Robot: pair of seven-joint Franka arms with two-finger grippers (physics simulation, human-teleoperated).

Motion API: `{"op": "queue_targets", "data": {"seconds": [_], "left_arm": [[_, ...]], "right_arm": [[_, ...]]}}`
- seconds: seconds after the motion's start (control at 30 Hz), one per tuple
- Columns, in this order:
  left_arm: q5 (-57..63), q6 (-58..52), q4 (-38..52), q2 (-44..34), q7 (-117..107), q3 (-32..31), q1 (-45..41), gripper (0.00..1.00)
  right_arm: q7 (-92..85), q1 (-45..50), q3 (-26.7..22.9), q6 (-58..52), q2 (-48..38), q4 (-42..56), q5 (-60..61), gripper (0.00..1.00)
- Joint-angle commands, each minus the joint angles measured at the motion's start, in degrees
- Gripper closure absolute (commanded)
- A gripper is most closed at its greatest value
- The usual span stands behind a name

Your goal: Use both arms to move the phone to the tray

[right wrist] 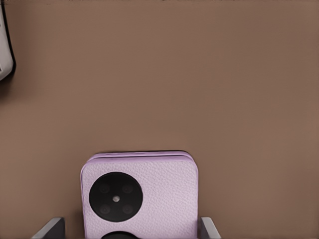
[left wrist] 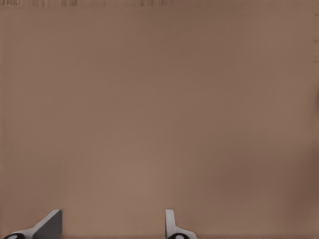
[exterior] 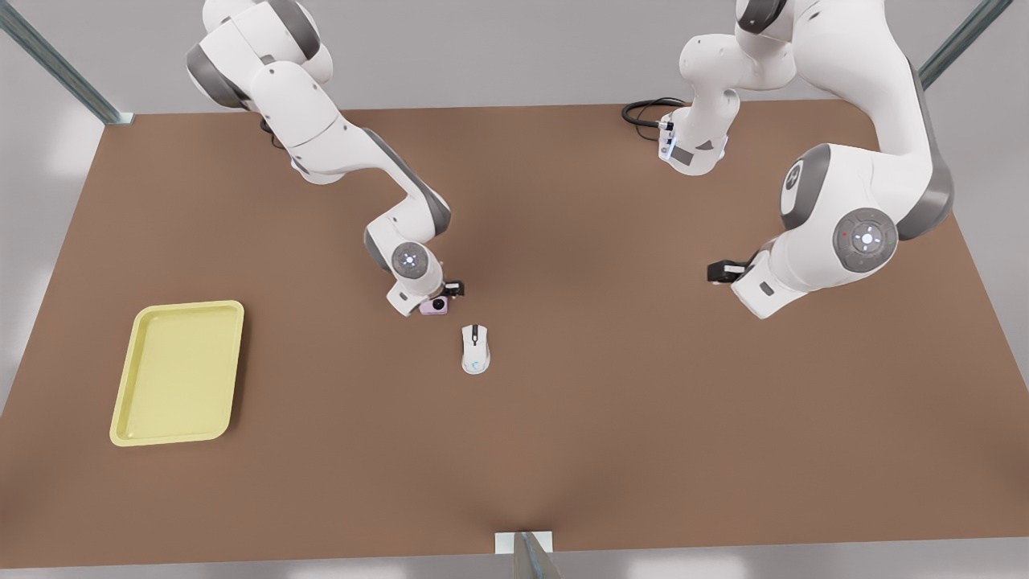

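Pebbled lilac phone (right wrist: 139,196), rounded corners, btwn right gripper (right wrist: 132,228) fingers.

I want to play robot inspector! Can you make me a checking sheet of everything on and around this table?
Surface: brown table, flat, no marks seen.
Job's things: pink-lilac phone lies near the table's middle; yellow tray sits far off at the front view's left, nothing in it.
Clutter: white computer mouse, just beside the phone, apart from it.
Grippers: right gripper is down at the phone, open fingers on either side of it; left gripper is open over bare table, waiting.
Cables: black cable looped by an arm's base.
Surroundings: metal frame struts, grey background.
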Motion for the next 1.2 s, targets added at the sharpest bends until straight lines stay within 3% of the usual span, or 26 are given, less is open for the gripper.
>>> {"op": "queue_targets", "data": {"seconds": [0.0, 0.4, 0.5, 0.63, 0.8, 0.87, 0.97, 1.17], "left_arm": [[0.1, 0.1, 0.5, -0.1, 1.9, 0.1, 0.0, 0.00], [0.0, 0.6, 0.5, 0.3, 2.1, 0.1, 0.0, 0.00], [0.0, 0.7, 0.6, 0.3, 2.2, 0.1, 0.0, 0.00], [-0.1, 0.7, 0.6, 0.4, 2.2, 0.0, 0.0, 0.00], [-0.1, 0.7, 0.6, 0.4, 2.2, 0.0, 0.0, 0.00], [-0.1, 0.6, 0.6, 0.4, 2.2, -0.1, 0.0, 0.00], [-0.2, 0.6, 0.7, -0.4, 1.9, -0.6, 0.0, 0.00], [-1.6, -0.7, 3.4, -2.9, 1.8, -0.1, 0.0, 0.00]], "right_arm": [[-2.4, 0.0, 0.0, -0.4, -0.2, 0.0, 0.0, 0.00], [-2.8, 0.3, -0.1, 0.6, 1.3, 0.2, -0.8, 0.00], [-2.8, 0.3, -0.5, 0.7, 1.5, 0.5, -1.5, 0.15], [-2.8, 0.2, -0.8, 0.7, 1.4, 0.9, -1.5, 0.24], [-2.7, -0.1, -0.8, -0.2, 0.2, 1.9, -1.6, 0.26], [-2.7, -0.7, -2.2, -0.8, -0.4, 4.6, -1.5, 0.32], [-6.4, -1.7, -6.9, -10.7, -0.2, 14.3, -1.5, 0.34], [-44.9, -12.7, -21.6, -12.6, -2.6, 13.1, -0.9, 0.34]]}}
